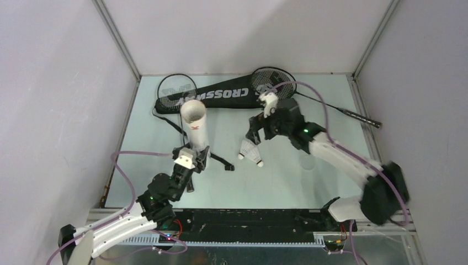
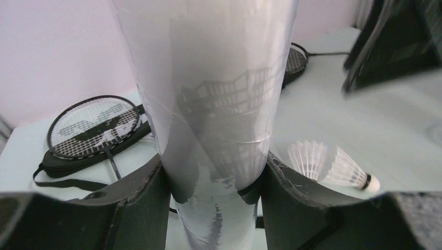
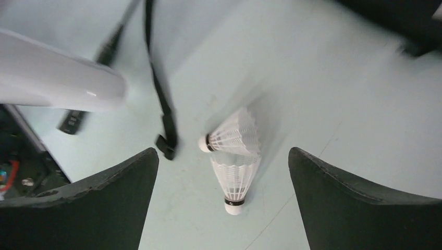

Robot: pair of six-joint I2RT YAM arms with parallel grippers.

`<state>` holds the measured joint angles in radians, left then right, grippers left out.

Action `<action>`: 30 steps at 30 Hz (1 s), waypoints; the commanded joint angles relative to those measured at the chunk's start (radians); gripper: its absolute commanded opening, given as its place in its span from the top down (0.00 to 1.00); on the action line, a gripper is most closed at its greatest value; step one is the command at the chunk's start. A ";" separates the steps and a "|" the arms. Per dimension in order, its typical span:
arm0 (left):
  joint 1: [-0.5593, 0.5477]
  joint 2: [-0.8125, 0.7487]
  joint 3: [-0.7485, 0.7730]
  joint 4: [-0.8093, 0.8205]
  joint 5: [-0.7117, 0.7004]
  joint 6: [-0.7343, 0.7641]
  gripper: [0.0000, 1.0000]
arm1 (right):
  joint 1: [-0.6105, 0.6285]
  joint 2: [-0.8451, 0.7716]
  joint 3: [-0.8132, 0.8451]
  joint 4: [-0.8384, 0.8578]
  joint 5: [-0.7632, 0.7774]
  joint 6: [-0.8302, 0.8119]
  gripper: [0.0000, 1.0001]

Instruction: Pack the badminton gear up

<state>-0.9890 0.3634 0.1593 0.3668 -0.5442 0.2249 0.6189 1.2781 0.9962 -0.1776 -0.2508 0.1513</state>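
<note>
Pale green worktop lies boxed by white walls and a metal frame. From above, the black bag with its CROSSWAY lettering lies along the far edge. The first racket shows its head at the bag's 9 o'clock end. The second racket has its head at the other end, and its shaft runs toward 4 o'clock, close to the right wall. The white tube with its red logo stands near the middle left, open mouth upward, leaning a little. My left fingers clamp its lower end. The strap trails from the bag past the tube's foot. Two white shuttlecocks lie at centre, just under my right fingers. Bare worktop stretches from them toward 3 and 5 o'clock.

Through my left wrist camera the tube fills the centre. Both left fingers press against its sides, gripping it. At 9 o'clock the first racket rests on the bag, and the shuttlecocks lie at 4 o'clock.

Through my right wrist camera my right fingers are spread wide and touch nothing. The shuttlecocks lie on the worktop between them, feather skirts touching. One cork points to 6 o'clock, the other to 9. The strap runs at 11 o'clock and the tube sits at 9, apart from both.
</note>
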 commanded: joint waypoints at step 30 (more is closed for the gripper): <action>-0.004 0.022 0.030 0.005 -0.043 -0.017 1.00 | 0.011 0.331 0.274 -0.034 -0.154 -0.081 1.00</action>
<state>-0.9890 0.3943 0.1593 0.3698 -0.6872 0.2008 0.6243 1.8355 1.2274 -0.2672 -0.4461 0.0986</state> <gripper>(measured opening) 0.569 0.008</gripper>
